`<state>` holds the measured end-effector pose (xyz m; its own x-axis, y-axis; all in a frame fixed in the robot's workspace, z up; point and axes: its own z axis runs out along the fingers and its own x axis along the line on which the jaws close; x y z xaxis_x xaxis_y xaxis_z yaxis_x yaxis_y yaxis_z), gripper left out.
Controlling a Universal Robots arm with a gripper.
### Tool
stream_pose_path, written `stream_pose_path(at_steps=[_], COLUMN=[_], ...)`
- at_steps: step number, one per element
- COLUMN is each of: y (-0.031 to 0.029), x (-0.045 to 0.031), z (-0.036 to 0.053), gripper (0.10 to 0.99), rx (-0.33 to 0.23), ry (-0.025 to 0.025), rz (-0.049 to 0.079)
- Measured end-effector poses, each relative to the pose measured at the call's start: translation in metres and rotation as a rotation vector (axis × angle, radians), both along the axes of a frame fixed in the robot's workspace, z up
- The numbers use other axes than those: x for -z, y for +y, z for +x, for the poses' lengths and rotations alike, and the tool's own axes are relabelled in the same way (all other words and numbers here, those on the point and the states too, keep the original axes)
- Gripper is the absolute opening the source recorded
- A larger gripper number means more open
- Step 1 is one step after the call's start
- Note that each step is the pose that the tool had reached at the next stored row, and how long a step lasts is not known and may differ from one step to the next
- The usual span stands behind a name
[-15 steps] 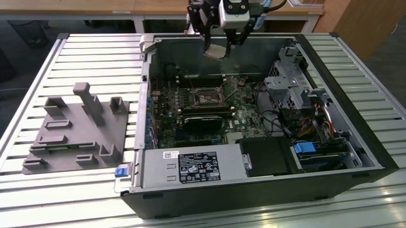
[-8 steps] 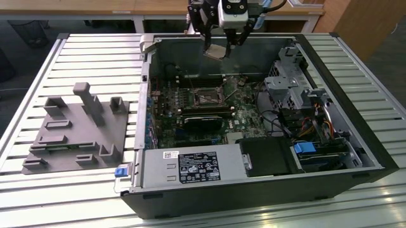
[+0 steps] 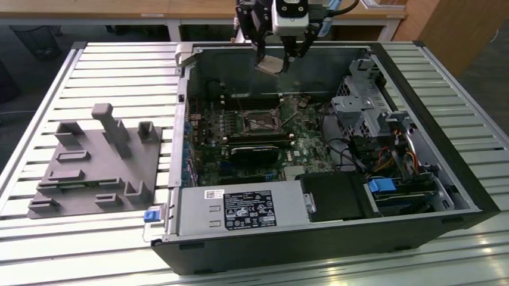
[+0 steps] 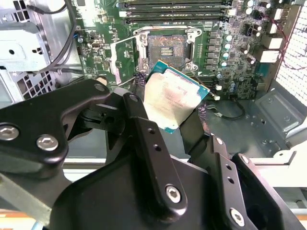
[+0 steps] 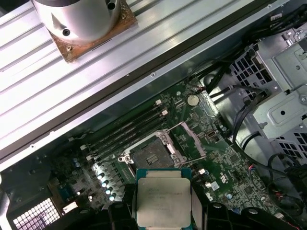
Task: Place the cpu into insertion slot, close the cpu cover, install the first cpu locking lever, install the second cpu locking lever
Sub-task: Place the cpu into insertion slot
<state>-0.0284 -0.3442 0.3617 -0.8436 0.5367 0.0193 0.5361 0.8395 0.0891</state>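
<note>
The one gripper (image 3: 275, 58) hangs over the far wall of the open computer case (image 3: 445, 196). Its two black fingers (image 4: 139, 103) are pinched onto opposite edges of the single cpu (image 3: 270, 64), and nothing else is in its hold. In both wrist views the chip (image 4: 172, 98) (image 5: 163, 201) shows its pale metal face, and in the exterior view it sits tilted, raised well clear of the green motherboard (image 3: 310, 140).

The one insertion slot (image 3: 261, 122) (image 4: 165, 48) (image 5: 151, 160) lies bare, with its dark centre exposed. The one cpu cover (image 5: 194, 139) stands swung up beside it.

One round coin cell (image 5: 193, 99) sits on the board beyond the socket. One white-labelled grey power supply box (image 3: 238, 211) fills the near corner of the case. On the slatted metal table (image 3: 119, 65), at the exterior view's left, lies one grey moulded fixture (image 3: 95, 161), apart from the case.
</note>
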Motion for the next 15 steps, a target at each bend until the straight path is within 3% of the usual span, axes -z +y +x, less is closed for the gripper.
stream_pose_path(at_steps=[15], y=[0.0000], x=[0.0000], z=[0.0000], gripper=[0.541], rx=[0.060], ry=[0.0000], rz=[0.000])
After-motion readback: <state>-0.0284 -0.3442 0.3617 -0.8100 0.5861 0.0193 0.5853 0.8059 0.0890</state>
